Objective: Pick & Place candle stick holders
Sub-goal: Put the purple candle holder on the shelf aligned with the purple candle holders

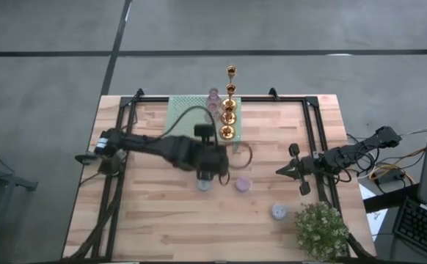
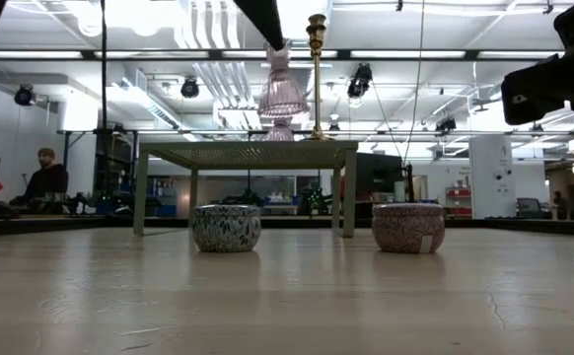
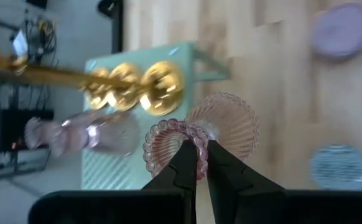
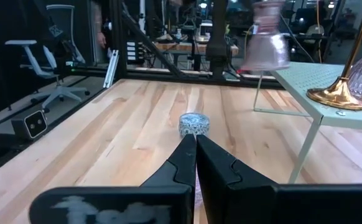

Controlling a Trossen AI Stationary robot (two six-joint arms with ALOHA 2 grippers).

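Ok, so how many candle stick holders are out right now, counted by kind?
gold stick holders: 3
pink glass holders: 3, one held in the left claw
squat round holders: 3
Total: 9

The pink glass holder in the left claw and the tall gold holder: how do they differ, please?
The pink glass holder is translucent and ribbed; the gold holder is shiny, slim metal. The pink one hangs in the left claw; the gold one stands upright on the green rack. Both are candle stick holders.
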